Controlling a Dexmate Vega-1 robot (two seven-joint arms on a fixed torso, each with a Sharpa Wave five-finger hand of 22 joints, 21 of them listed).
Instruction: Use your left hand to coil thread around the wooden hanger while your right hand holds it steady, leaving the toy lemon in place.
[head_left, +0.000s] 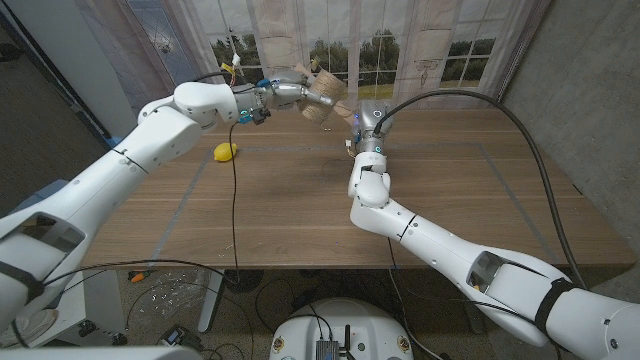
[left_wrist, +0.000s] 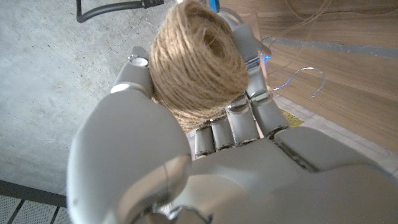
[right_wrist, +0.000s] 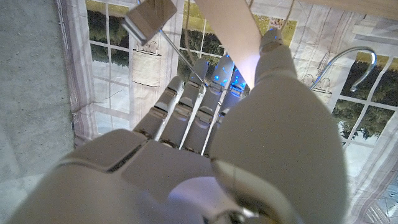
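Observation:
My left hand (head_left: 283, 96) is raised over the table's far side and grips a ball of brown twine (head_left: 323, 100). The left wrist view shows the twine ball (left_wrist: 196, 62) cupped between my fingers (left_wrist: 249, 106). Just to its right, my right hand (head_left: 369, 124) points forward, nearly level. In the right wrist view that hand (right_wrist: 217, 143) is wrapped around the pale wooden hanger (right_wrist: 227, 34), whose metal hook (right_wrist: 349, 62) and wooden clip (right_wrist: 149, 17) stick out. A thin thread (right_wrist: 288, 11) runs by the hanger. The yellow toy lemon (head_left: 226, 152) lies on the table, left of both hands.
A black cable (head_left: 234, 200) hangs from my left wrist and crosses the table (head_left: 300, 220) near the lemon. A curtain with window pictures (head_left: 390, 40) hangs right behind the table's far edge. A taped rectangle marks the tabletop.

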